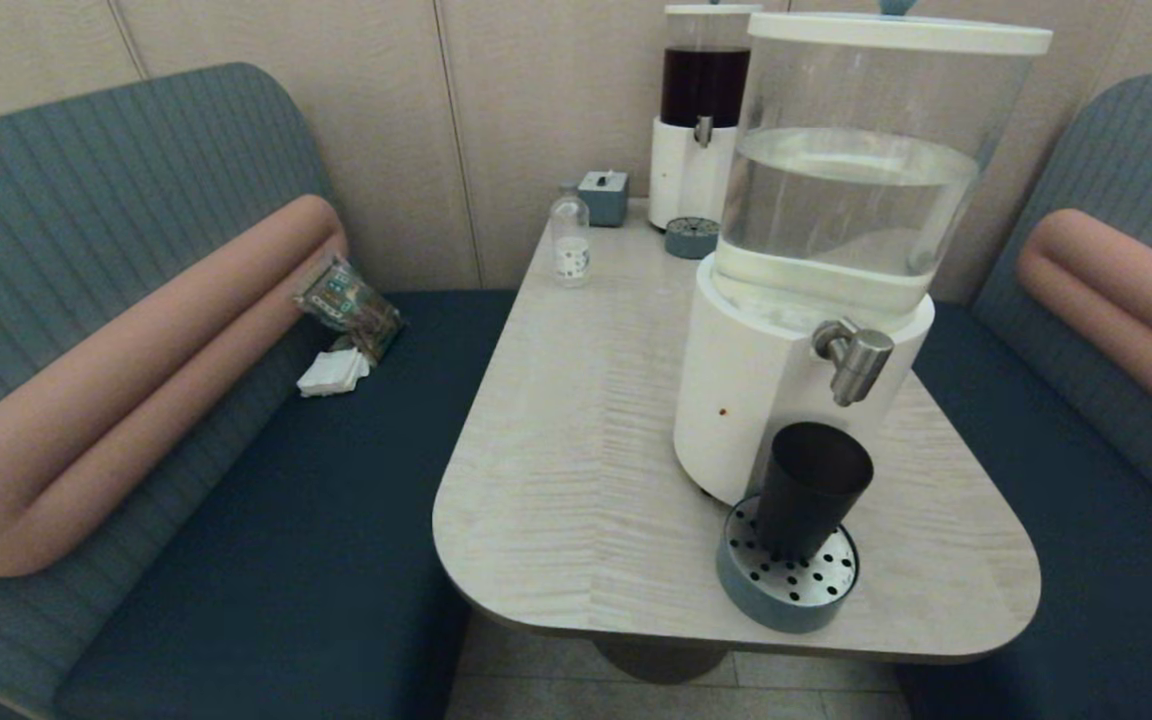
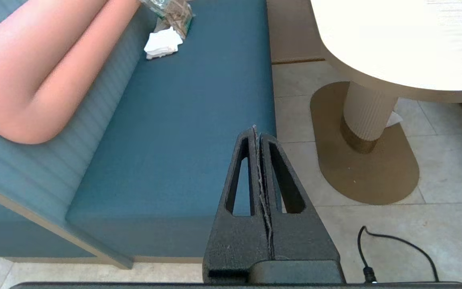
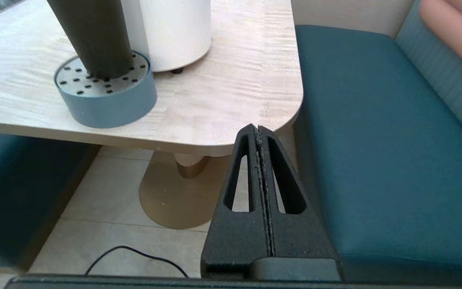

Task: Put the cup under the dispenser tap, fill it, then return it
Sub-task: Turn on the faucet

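The dark tumbler cup (image 1: 809,487) stands upright on a round blue-grey drip tray (image 1: 788,582), right below the brushed-steel dispenser tap (image 1: 853,360) of the big white-based dispenser (image 1: 766,390) with clear liquid. In the right wrist view the cup (image 3: 94,36) rises from the same tray (image 3: 106,100). My right gripper (image 3: 258,128) is shut and empty, held low beyond the table's near right corner, well apart from the cup. My left gripper (image 2: 256,130) is shut and empty too, parked low over the left bench edge. Neither arm shows in the head view.
A smaller dispenser with dark liquid (image 1: 701,120) stands at the table's far end with its own tray (image 1: 691,238). A small clear bottle (image 1: 570,242) and a grey box (image 1: 604,196) stand nearby. Napkins (image 1: 333,372) and a packet (image 1: 348,305) lie on the left bench. A cable (image 2: 395,245) runs on the floor.
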Tool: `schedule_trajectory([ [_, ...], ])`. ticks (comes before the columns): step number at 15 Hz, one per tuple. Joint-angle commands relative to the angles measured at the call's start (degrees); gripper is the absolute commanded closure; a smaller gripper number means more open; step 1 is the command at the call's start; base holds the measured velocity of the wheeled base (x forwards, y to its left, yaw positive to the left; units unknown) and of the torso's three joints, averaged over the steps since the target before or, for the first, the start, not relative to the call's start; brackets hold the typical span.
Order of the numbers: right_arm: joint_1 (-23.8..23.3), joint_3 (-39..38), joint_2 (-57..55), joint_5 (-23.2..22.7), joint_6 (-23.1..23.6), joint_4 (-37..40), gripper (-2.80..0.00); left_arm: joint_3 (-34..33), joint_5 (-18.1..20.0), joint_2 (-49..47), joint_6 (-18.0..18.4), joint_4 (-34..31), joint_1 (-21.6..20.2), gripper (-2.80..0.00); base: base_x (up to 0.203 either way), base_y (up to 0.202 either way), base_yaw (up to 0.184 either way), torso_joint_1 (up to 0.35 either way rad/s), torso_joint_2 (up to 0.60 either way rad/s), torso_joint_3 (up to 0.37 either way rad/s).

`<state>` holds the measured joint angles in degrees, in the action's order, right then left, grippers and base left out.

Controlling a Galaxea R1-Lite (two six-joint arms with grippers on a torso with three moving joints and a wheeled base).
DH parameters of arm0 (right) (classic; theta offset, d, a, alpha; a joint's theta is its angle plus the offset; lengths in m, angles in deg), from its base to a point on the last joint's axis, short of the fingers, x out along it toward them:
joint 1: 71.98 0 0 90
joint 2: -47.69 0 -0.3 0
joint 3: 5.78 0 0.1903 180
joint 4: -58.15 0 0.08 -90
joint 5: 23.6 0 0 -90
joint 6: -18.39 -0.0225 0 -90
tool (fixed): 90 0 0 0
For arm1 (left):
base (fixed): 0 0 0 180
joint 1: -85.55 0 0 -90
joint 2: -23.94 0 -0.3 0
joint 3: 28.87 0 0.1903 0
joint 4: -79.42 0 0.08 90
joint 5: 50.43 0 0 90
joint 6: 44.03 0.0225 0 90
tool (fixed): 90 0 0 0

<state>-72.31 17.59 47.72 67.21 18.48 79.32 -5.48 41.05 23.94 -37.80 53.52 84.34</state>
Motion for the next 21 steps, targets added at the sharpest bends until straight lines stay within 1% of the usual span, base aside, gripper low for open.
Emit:
schedule_trajectory([
  [1, 0.0, -0.9, 0.0, 0.3, 0.5, 0.1, 0.00, 0.0, 0.0, -0.2, 0.0, -0.2, 0.0, 0.00, 0.000, 0.000, 0.000, 0.000, 0.00, 0.000],
  [4, 0.0, -0.9, 0.0, 0.4, 0.5, 0.0, 0.00, 0.0, 0.0, -0.2, 0.0, -0.2, 0.0, 0.00, 0.000, 0.000, 0.000, 0.000, 0.00, 0.000],
  [5, 0.0, -0.5, 0.0, 0.5, 1.3, -1.5, 0.00, 0.0, 0.0, -0.2, 0.0, -0.2, 0.0, 0.00, 0.000, 0.000, 0.000, 0.000, 0.00, 0.000],
  [6, 0.0, 1.9, -0.1, 1.2, 2.0, -1.6, 0.00, 0.0, 0.0, -0.2, 0.0, -0.2, 0.0, 0.00, 0.000, 0.000, 0.000, 0.000, 0.00, 0.000],
  [7, 0.0, 6.6, -0.2, 1.9, 2.1, -0.8, 0.00, 0.0, 0.0, -0.2, 0.0, -0.2, 0.0, 0.00, 0.000, 0.000, 0.000, 0.000, 0.00, 0.000],
  [8, 0.0, 13.1, -0.6, 2.3, 2.2, 1.1, 0.00, 0.0, 0.0, -0.2, 0.0, -0.2, 0.0, 0.00, 0.000, 0.000, 0.000, 0.000, 0.00, 0.000],
  [9, 0.0, 21.1, -1.3, 2.5, 2.3, 3.6, 0.00, 0.0, 0.0, -0.2, 0.0, -0.2, 0.0, 0.00, 0.000, 0.000, 0.000, 0.000, 0.00, 0.000],
  [11, -0.2, 37.3, -5.6, 1.4, 2.4, 8.2, 0.00, 0.0, 0.0, -0.2, 0.0, -0.2, 0.0, 0.00, 0.000, 0.000, 0.000, 0.000, 0.00, 0.000],
  [13, -1.6, 48.3, -16.4, 0.3, 2.4, 10.8, 0.00, 0.0, 0.0, -0.2, 0.0, -0.2, 0.0, 0.00, 0.000, 0.000, 0.000, 0.000, 0.00, 0.000],
  [15, -3.3, 56.6, -30.9, -0.5, 2.3, 12.8, 0.00, 0.0, 0.0, -0.2, 0.0, -0.2, 0.0, 0.00, 0.000, 0.000, 0.000, 0.000, 0.00, 0.000],
  [17, -4.1, 65.2, -44.5, -1.0, 2.3, 17.1, 0.00, 0.0, 0.0, -0.2, 0.0, -0.2, 0.0, 0.00, 0.000, 0.000, 0.000, 0.000, 0.00, 0.000],
  [19, -3.6, 76.9, -57.4, -1.3, 2.1, 26.9, 0.00, 0.0, 0.0, -0.2, 0.0, -0.2, 0.0, 0.00, 0.000, 0.000, 0.000, 0.000, 0.00, 0.000],
  [21, -1.6, 86.9, -68.1, -1.4, 1.9, 37.4, 0.00, 0.0, 0.0, -0.2, 0.0, -0.2, 0.0, 0.00, 0.000, 0.000, 0.000, 0.000, 0.00, 0.000],
])
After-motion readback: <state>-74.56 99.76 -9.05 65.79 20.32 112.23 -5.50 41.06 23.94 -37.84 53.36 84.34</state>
